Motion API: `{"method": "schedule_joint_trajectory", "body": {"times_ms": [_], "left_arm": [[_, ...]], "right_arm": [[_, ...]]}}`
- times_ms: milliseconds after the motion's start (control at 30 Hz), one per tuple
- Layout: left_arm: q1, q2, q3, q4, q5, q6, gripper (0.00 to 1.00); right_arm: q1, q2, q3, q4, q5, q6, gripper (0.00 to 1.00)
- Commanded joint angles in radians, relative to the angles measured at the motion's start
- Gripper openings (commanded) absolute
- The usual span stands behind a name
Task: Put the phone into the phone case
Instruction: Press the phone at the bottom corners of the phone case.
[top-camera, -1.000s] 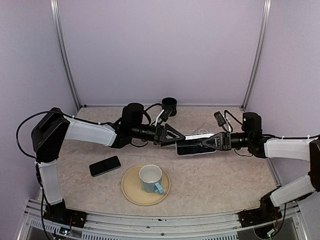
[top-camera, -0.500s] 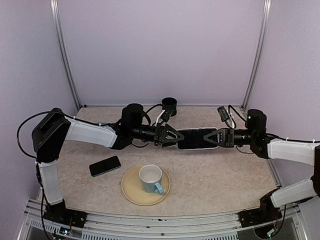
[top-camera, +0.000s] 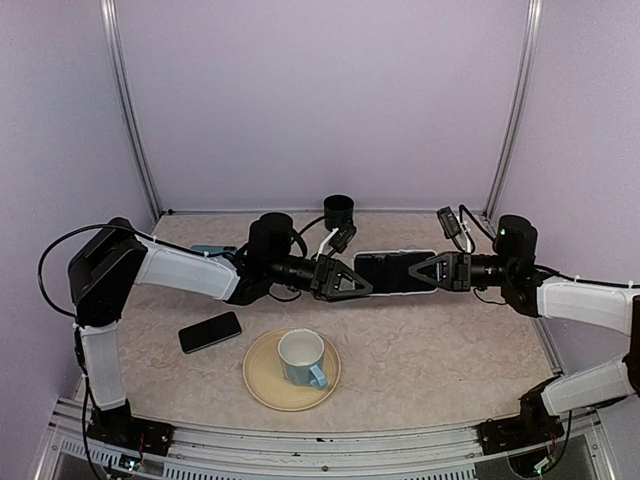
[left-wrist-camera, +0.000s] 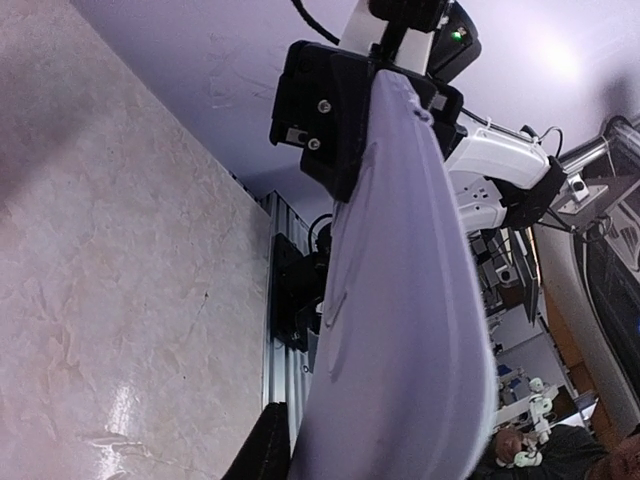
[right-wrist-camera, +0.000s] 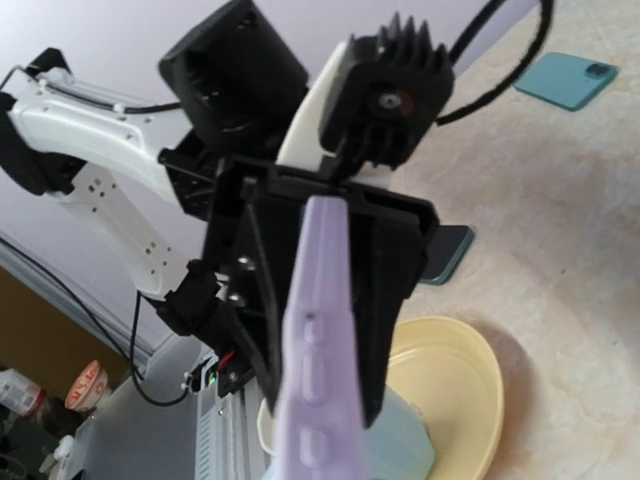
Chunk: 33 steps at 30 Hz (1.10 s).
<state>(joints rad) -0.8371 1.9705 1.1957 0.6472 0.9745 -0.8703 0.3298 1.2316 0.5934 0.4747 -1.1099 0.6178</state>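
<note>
Right tool (top-camera: 418, 272) clamped on case (top-camera: 395, 270) end. Left tool (top-camera: 366, 285) astride opposite end; can't tell if gripping. Phone (top-camera: 210, 331) on table (top-camera: 450, 350), near-left of left tool.

Both arms reach inward; left tool (top-camera: 365, 286), right tool (top-camera: 415, 271) face-to-face, right clamped.

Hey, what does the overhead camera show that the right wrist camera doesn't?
Only overhead: the broad dark face of the phone case, the right claw on its end, and a black pot at the back. Only the right wrist: the case's side buttons, seen edge-on. Both: the case, the left claw, the yellow plate and the cup.
</note>
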Motion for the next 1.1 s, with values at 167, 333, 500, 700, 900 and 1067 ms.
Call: {"method": "schedule_joint_trajectory", "body": {"times_ms": [167, 333, 500, 700, 900, 1067], "left_arm": [[0.011, 0.007, 0.0, 0.044, 0.002, -0.015, 0.0], [0.031, -0.006, 0.022, -0.144, -0.087, 0.085, 0.0], [0.042, -0.031, 0.01, -0.195, -0.09, 0.152, 0.13], [0.049, -0.073, -0.025, -0.155, -0.05, 0.173, 0.36], [0.081, -0.089, -0.023, -0.138, -0.087, 0.145, 0.49], [0.092, -0.064, 0.004, -0.14, -0.114, 0.134, 0.54]], "right_arm": [[0.0, -0.012, 0.056, -0.041, 0.049, -0.074, 0.0], [0.0, -0.016, 0.078, -0.121, 0.09, -0.129, 0.0], [-0.001, -0.011, 0.077, -0.121, 0.082, -0.123, 0.0], [-0.011, 0.007, 0.067, -0.089, 0.049, -0.095, 0.0], [-0.01, 0.025, 0.054, -0.059, 0.024, -0.071, 0.0], [-0.01, 0.028, 0.043, -0.036, 0.003, -0.053, 0.0]]}}
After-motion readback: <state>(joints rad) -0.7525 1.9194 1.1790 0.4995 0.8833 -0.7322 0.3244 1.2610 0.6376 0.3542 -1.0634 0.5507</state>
